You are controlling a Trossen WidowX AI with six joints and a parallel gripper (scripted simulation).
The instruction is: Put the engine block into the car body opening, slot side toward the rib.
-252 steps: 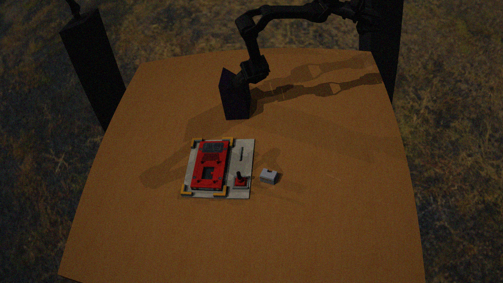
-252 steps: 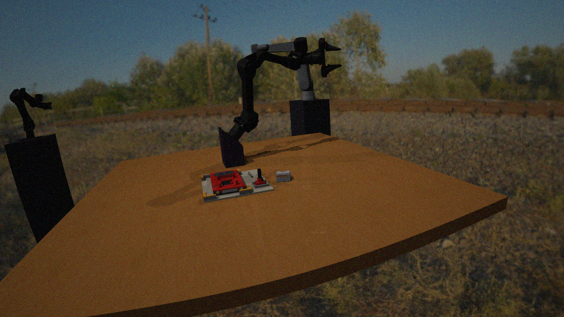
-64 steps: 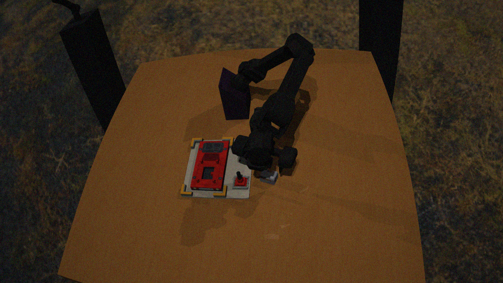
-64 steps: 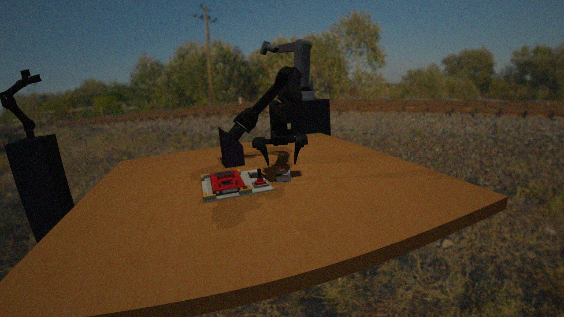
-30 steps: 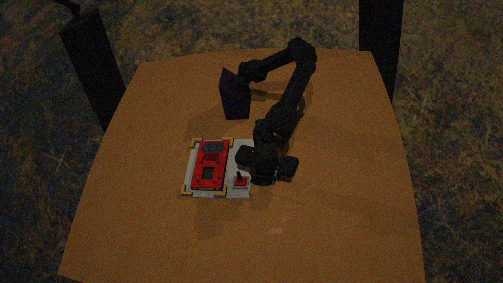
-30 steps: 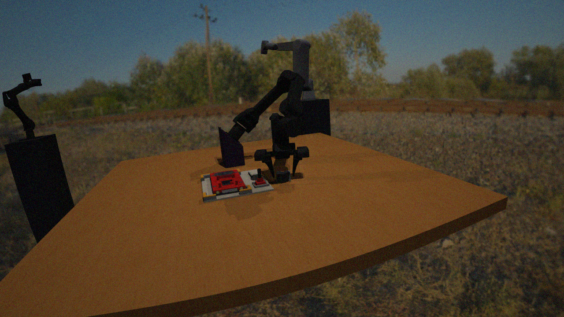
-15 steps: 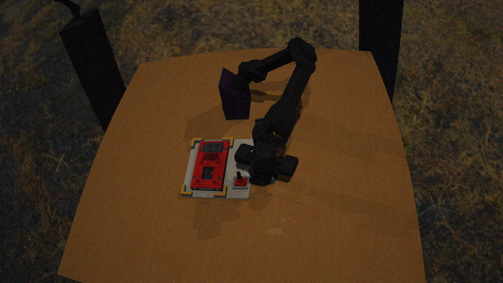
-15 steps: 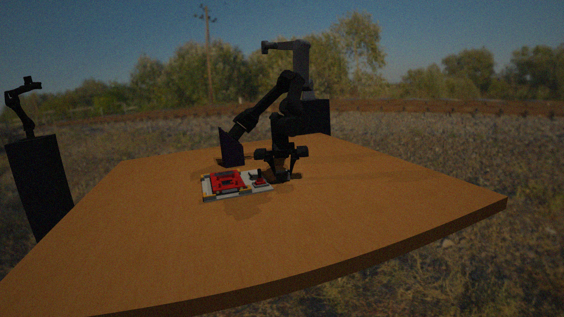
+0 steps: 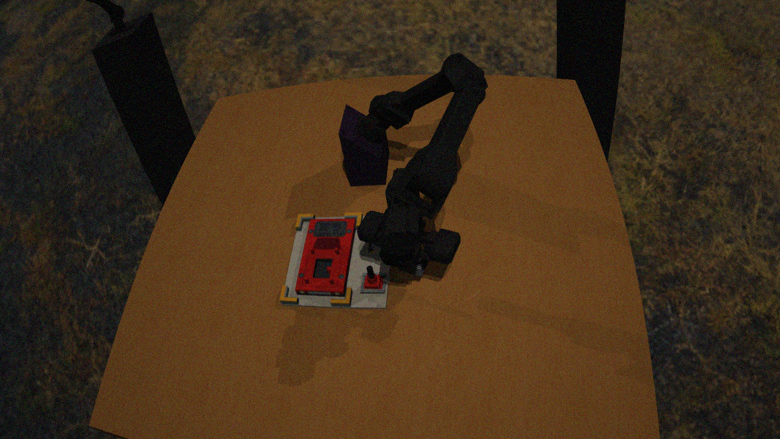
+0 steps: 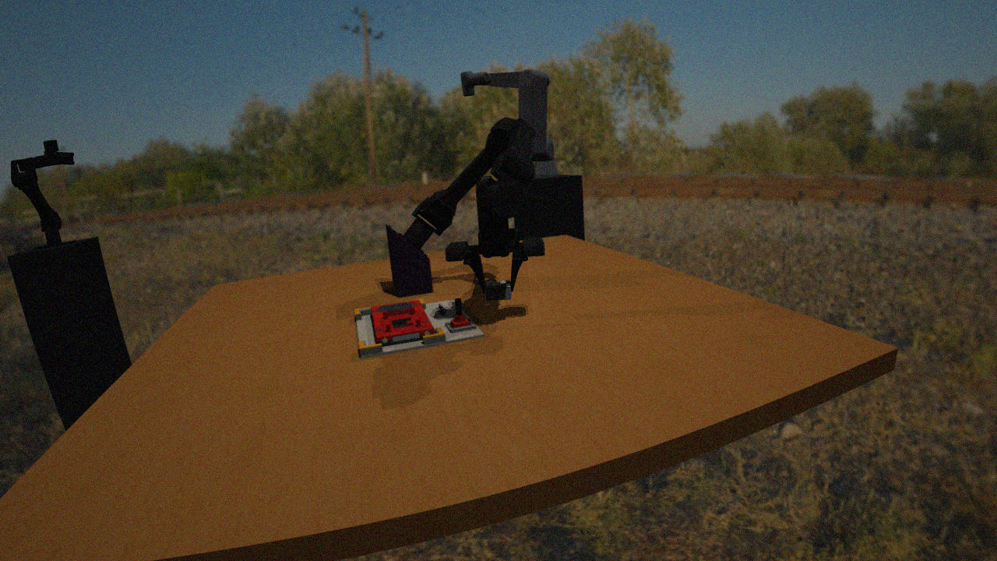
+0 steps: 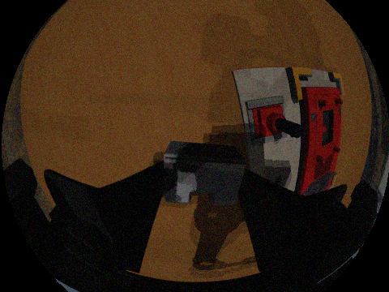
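My gripper is shut on the engine block, a grey block with a black top part and a pale, notched left end in the wrist view. The block hangs a little above the table, right of the board; the hand hides most of it in the top view. The red car body lies between yellow corner pieces. Its dark rectangular opening is empty apart from a small red rib at one side.
The light grey board carries a red stand with an upright black lever, between block and car body. A dark part lies behind it. The arm's base stands behind the board.
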